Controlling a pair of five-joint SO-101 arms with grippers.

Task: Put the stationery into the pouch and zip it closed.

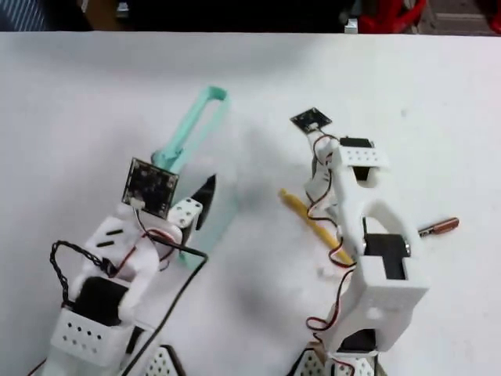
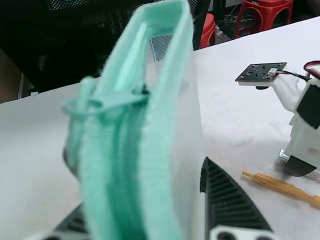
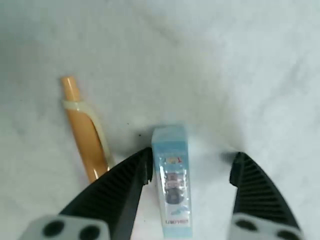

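Mint-trimmed and seemingly unzipped, held the pouch (image 1: 190, 135) on edge left of centre in the high view with the left gripper (image 1: 196, 205) clenched on it, had the right gripper (image 3: 192, 160) spread around the eraser (image 3: 172, 180) beside the yellow pen (image 3: 85, 130) right of centre, apparently packed nothing yet.

Pouch (image 2: 135, 165) mint-green, translucent sides; pen (image 3: 84, 131) orange; eraser (image 3: 171, 172) pale blue.

Bright overhead light casts soft, faint shadows.
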